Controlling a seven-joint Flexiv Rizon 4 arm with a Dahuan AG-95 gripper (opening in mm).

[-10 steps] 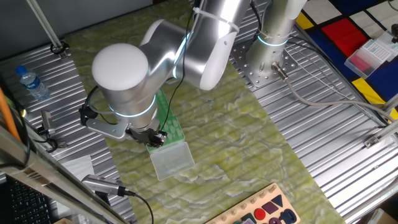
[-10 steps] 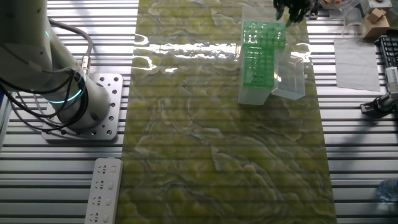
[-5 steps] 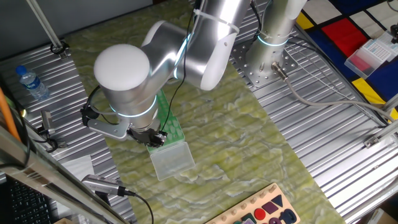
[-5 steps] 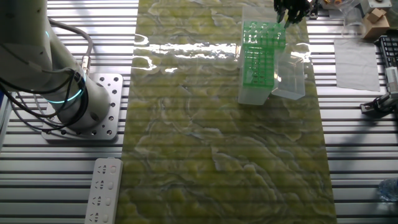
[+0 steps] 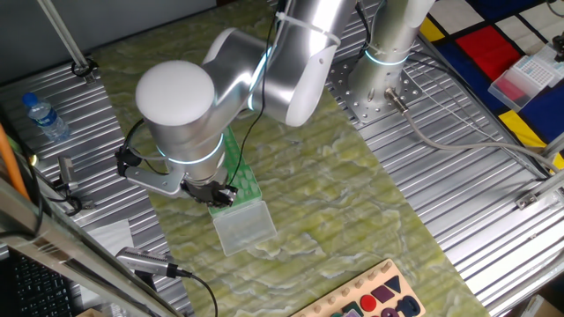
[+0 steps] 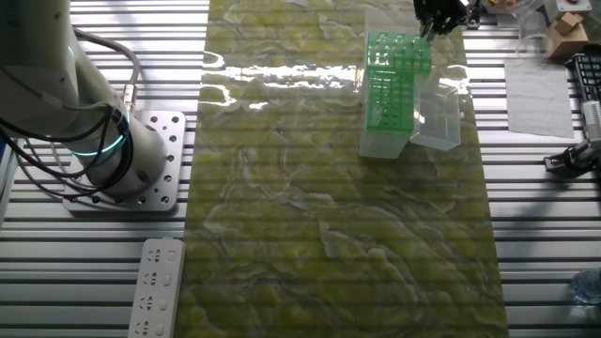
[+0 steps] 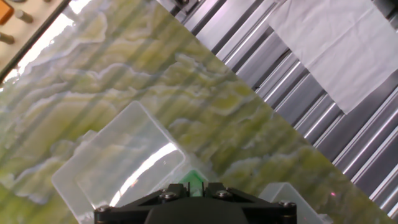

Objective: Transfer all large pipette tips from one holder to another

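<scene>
A green rack stands on the marbled green mat at its far end, with a clear plastic container beside it. No single large pipette tip can be made out in the rack's cells. My gripper hovers just beyond the rack's far corner. In one fixed view the big arm joint hides most of the rack, and the gripper hangs at its near end above the clear container. The hand view shows the gripper with jaws close together, a sliver of green rack in the slit, nothing seen held.
White paper lies on the slatted metal table past the mat's edge. A water bottle stands at the left, a board with coloured pieces sits at the near edge, and a white power strip lies by the arm base.
The arm's large joint has crept slightly to the right and the gripper has stayed almost still by the rack's far end. The rack and the container have not moved.
</scene>
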